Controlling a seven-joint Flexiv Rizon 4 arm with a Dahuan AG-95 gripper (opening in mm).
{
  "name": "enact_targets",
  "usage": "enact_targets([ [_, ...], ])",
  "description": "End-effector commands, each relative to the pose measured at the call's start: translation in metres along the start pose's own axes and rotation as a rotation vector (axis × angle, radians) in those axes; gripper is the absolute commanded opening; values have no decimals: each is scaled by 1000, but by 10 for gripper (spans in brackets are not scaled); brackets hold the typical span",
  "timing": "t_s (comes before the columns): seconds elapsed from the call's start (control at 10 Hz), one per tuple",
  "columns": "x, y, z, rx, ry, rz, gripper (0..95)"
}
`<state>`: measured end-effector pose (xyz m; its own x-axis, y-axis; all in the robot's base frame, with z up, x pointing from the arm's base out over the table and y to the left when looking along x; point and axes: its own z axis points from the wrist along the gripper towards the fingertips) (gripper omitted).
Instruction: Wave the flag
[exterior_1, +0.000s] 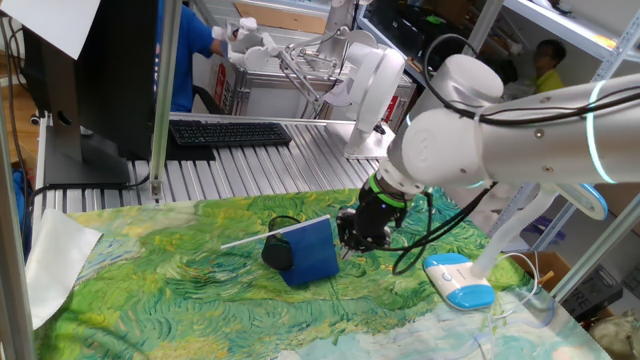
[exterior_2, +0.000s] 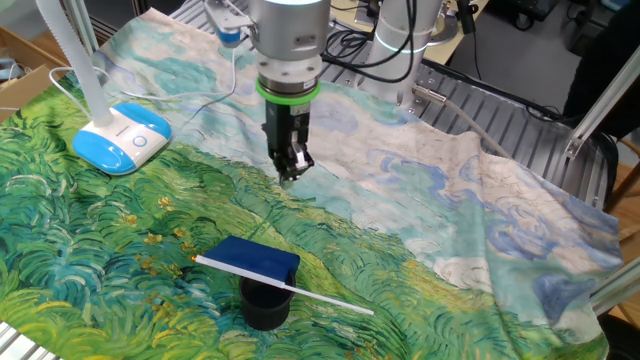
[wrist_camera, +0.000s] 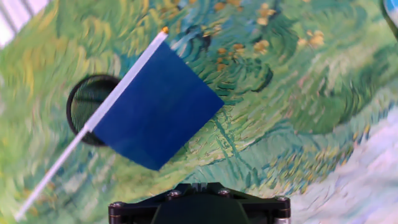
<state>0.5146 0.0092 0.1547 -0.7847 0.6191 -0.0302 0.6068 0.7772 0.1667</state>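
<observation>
The flag (exterior_1: 312, 250) is a small blue cloth on a thin white stick. It lies tilted across the top of the black mesh cup (exterior_1: 276, 254) on the painted cloth. It shows in the other fixed view (exterior_2: 252, 258) over the cup (exterior_2: 265, 304), and in the hand view (wrist_camera: 155, 106) with the cup (wrist_camera: 87, 102) behind the stick. My gripper (exterior_2: 290, 170) hangs above the cloth, apart from the flag, just right of it in one fixed view (exterior_1: 348, 243). Its fingers look pressed together and hold nothing.
A blue and white device (exterior_2: 120, 140) with a white post stands on the cloth, also seen in one fixed view (exterior_1: 458, 280). A keyboard (exterior_1: 230, 132) and a monitor (exterior_1: 95, 80) sit on the metal table behind. A second robot arm (exterior_1: 300, 60) stands at the back.
</observation>
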Motion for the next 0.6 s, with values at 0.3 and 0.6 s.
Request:
enact_targets([
  [0.3, -3, 19, -25, 137, 111, -1, 0],
  [0.6, -25, 30, -30, 162, 99, 45, 0],
])
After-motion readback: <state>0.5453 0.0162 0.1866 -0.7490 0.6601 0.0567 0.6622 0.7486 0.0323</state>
